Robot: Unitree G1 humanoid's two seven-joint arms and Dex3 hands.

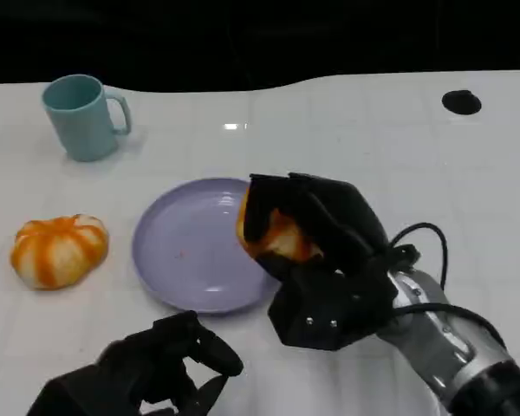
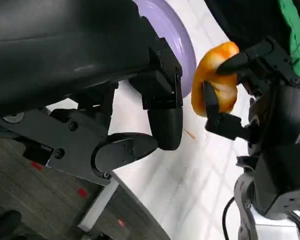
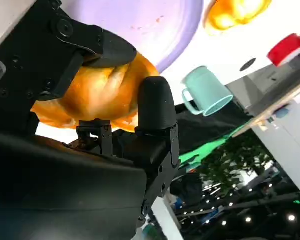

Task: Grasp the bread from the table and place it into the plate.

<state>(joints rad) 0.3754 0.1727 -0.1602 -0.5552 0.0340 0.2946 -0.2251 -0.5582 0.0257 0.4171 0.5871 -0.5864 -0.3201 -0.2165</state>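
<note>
My right hand (image 1: 329,260) grips an orange-brown bread roll (image 1: 277,236) and holds it over the right edge of the lilac plate (image 1: 186,247). In the right wrist view the black fingers (image 3: 155,107) wrap the roll (image 3: 95,92), with the plate (image 3: 140,25) just beyond it. The left wrist view shows the roll (image 2: 217,82) in the right hand (image 2: 270,100) beside the plate (image 2: 177,35). My left hand (image 1: 147,373) hovers near the table's front edge, holding nothing, its fingers (image 2: 162,125) closed.
A second, pumpkin-shaped orange roll (image 1: 59,250) lies on the table left of the plate. A teal mug (image 1: 82,117) stands at the back left. A small black disc (image 1: 461,102) sits at the far right of the white table.
</note>
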